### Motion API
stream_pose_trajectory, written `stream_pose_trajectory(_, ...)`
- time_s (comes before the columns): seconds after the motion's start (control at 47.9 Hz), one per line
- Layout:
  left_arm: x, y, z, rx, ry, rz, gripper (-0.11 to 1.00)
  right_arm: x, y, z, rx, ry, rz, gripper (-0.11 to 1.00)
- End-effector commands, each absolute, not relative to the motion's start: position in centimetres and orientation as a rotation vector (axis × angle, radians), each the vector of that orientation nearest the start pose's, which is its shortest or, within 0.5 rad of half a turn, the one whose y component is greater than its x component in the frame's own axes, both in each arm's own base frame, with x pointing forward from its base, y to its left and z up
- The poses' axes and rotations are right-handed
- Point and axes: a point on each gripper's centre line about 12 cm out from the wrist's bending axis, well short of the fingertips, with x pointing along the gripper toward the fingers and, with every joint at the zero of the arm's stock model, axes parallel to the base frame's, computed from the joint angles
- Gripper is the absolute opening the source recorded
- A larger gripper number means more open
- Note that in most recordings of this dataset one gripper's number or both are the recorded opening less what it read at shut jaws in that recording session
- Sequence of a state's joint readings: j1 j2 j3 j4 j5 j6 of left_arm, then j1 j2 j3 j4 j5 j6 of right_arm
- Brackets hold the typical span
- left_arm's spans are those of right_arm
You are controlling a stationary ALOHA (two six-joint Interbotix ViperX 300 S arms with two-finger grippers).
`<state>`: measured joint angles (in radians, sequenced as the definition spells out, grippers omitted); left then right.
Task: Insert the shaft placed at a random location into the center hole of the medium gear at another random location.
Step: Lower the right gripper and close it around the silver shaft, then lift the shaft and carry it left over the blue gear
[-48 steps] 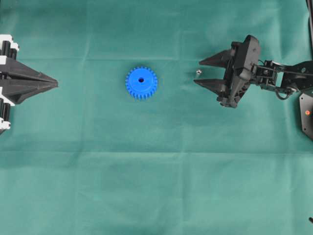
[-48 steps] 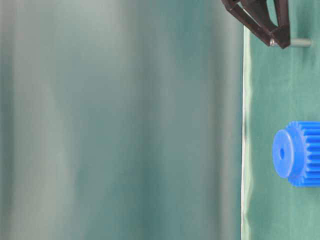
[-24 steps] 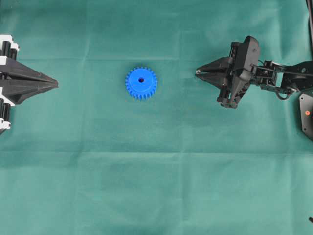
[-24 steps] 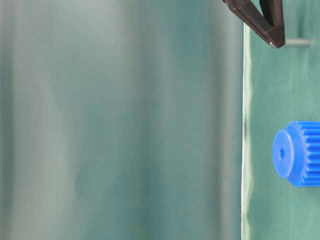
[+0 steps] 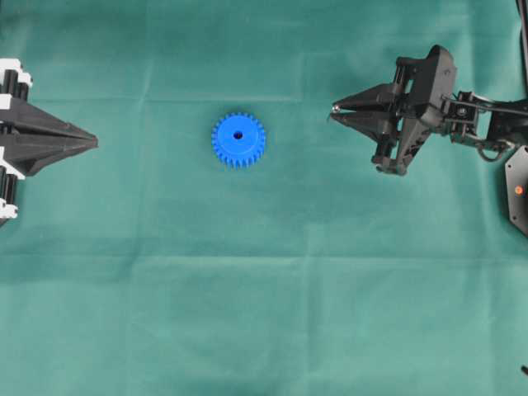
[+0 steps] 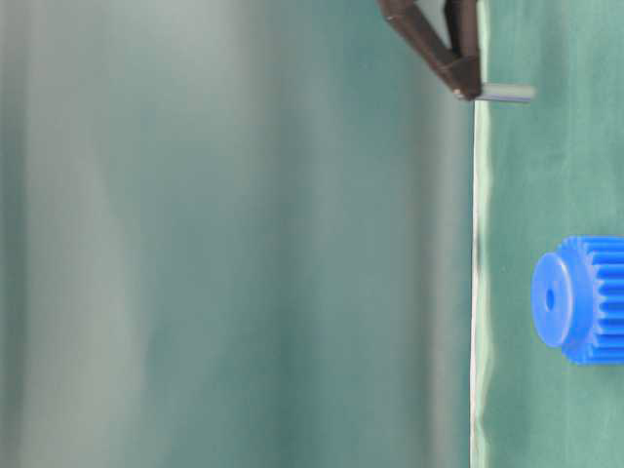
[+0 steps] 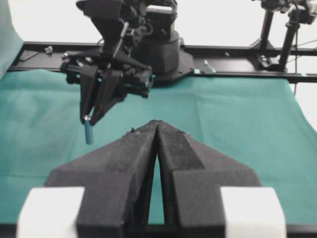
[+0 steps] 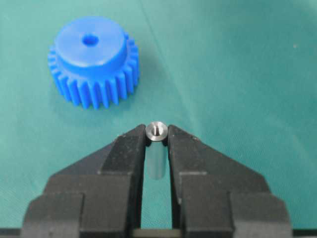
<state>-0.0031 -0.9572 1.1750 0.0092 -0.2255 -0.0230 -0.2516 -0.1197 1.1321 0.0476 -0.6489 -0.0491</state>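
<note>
The blue medium gear (image 5: 238, 139) lies flat on the green cloth, its center hole (image 5: 238, 135) facing up; it also shows in the right wrist view (image 8: 93, 61) and the table-level view (image 6: 580, 298). My right gripper (image 5: 337, 110) is shut on the silvery shaft (image 8: 157, 132), held upright at the fingertips and lifted off the cloth, to the right of the gear. The shaft hangs below the tips in the table-level view (image 6: 507, 93) and the left wrist view (image 7: 88, 132). My left gripper (image 5: 94, 143) is shut and empty at the left edge, far from the gear.
The green cloth (image 5: 272, 289) covers the table. A black base with a red light (image 5: 518, 190) sits at the right edge. The right arm's black frame (image 7: 163, 44) stands at the far side of the table.
My right gripper closed on the shaft and raised it off the cloth, shifting slightly up in the overhead view. The gear and left gripper have not moved.
</note>
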Motion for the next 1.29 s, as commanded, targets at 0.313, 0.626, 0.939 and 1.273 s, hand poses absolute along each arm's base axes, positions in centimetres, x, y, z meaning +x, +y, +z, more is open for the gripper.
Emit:
stream_pose_trajectory(0.313,20.3,-0.1,29.1,-0.013,-0.023,-0.006,0.00,28.8,-7.7,15.2,0.013,0.360,-0.267,0.14)
stream_pose_trajectory(0.626,20.3,-0.1,29.1,-0.013,-0.023,-0.006,0.00,29.7,-7.5,15.5,0.019,0.346,-0.259,0.14)
stream_pose_trajectory(0.939,20.3,-0.1,29.0,-0.013,-0.015,-0.006,0.00,34.4,-6.9,15.9,0.014,0.338,-0.211,0.14)
stream_pose_trajectory(1.273,20.3,-0.1,29.0,-0.013,-0.015,-0.006,0.00,39.6,-6.6,16.5,0.013,0.342,-0.179,0.14)
